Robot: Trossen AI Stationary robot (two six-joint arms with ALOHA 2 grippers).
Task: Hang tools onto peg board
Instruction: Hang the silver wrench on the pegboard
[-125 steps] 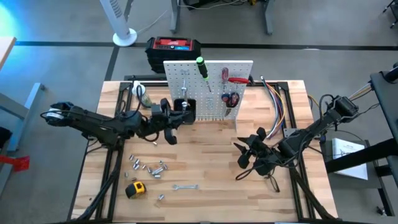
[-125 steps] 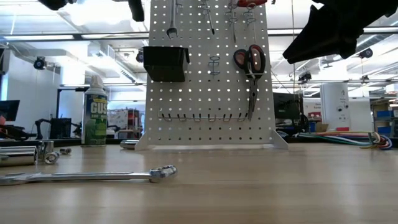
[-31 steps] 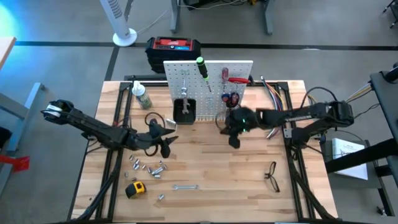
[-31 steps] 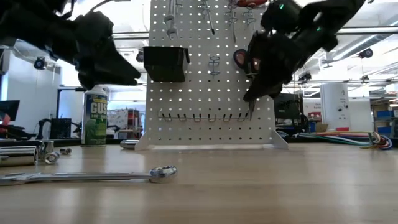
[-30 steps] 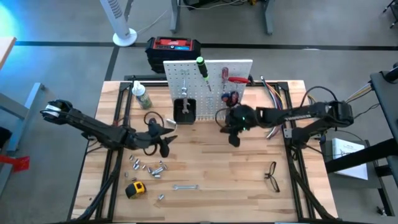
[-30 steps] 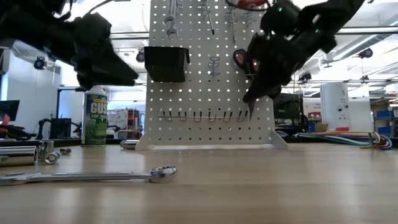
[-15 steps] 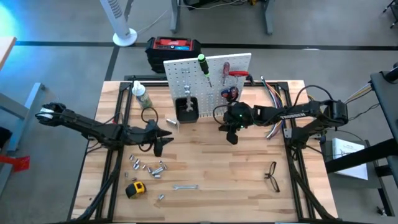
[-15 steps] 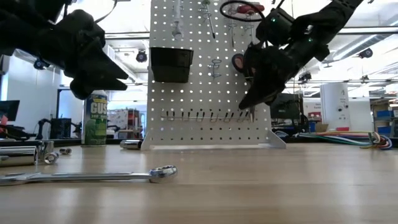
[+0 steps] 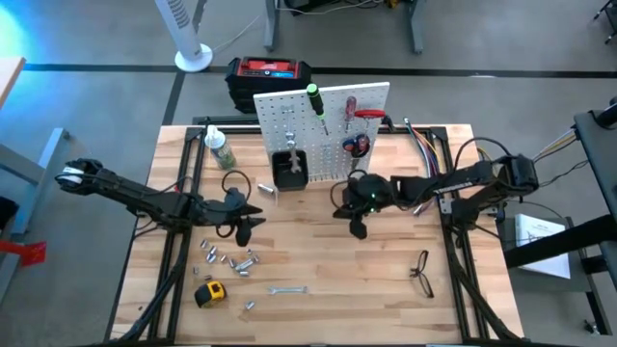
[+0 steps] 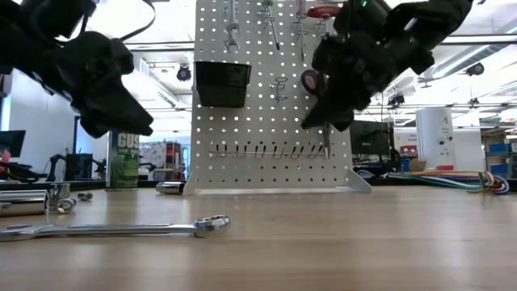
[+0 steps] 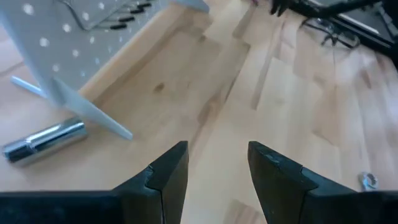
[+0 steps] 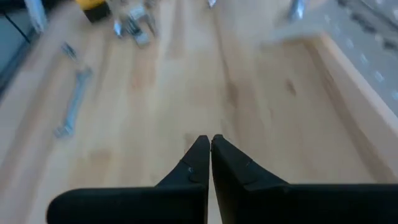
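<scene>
both grippers empty: left gripper (image 9: pixel 253 219) open, right gripper (image 9: pixel 359 229) shut, near peg board (image 9: pixel 323 135) | wrench (image 9: pixel 286 289) lies on table | next: right takes wrench mid-shaft, level

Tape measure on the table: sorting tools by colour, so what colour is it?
Yellow with a black part; the tape measure shows best in the high view.

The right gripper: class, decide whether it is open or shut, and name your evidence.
Shut. In the right wrist view the right gripper has its two dark fingers pressed tip to tip, nothing between them, over bare wooden table.
</scene>
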